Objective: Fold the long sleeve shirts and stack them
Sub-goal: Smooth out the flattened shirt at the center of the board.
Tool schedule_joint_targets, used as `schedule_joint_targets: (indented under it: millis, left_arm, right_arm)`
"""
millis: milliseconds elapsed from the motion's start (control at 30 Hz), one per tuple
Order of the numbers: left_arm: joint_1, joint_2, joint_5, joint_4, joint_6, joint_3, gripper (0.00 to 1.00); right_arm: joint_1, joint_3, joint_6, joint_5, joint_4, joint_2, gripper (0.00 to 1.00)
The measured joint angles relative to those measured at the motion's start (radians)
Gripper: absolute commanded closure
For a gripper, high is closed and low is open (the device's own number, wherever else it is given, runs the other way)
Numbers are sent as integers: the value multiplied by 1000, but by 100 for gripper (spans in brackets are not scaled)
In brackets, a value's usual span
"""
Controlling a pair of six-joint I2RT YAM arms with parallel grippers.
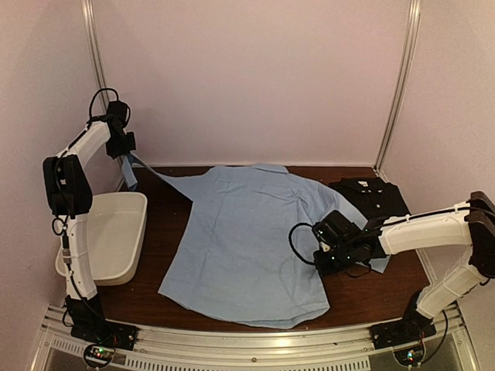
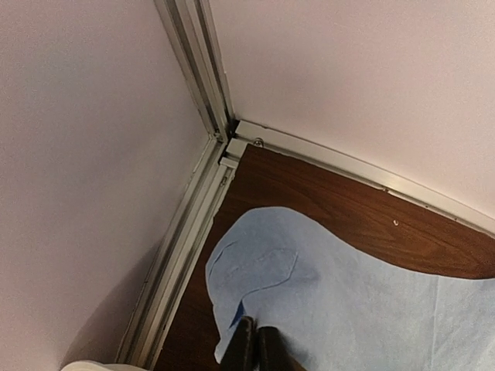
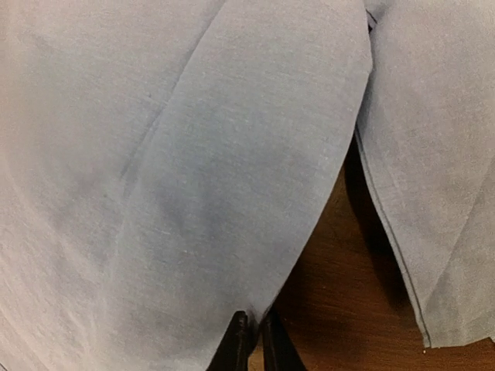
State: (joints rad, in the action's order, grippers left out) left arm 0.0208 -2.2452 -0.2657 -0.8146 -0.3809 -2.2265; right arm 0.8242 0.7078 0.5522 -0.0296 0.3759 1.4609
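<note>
Light blue shirt (image 1: 240, 239) spread on the table (image 1: 356, 297), your left gripper (image 2: 255, 331) pinching its raised sleeve, your right gripper (image 3: 254, 321) pinching its right edge, black shirt (image 1: 371, 197) beyond.

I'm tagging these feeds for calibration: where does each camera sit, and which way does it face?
Top external: above and behind the robot, facing down over the dark wooden table; both arms show.
Left wrist: on the raised left arm, looking down into the far left corner; left gripper pinches the sleeve of the light blue collared cloth shirt.
Right wrist: low, looking onto the cloth and table; right gripper tips show.
Shared: all three see the shirt.
</note>
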Motion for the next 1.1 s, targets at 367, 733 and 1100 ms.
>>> schedule_joint_targets:
  millis: [367, 733, 1100]
  left_arm:
    - [-26, 5, 20, -11, 43, -24, 24]
    - [-311, 218, 183, 120, -21, 273, 20]
    - [-541, 240, 375, 316, -174, 607, 20]
  right_arm:
    - [-1, 40, 17, -21, 47, -113, 22]
    - [-89, 165, 12, -148, 22, -193, 0]
    - [-227, 98, -7, -196, -57, -325, 0]
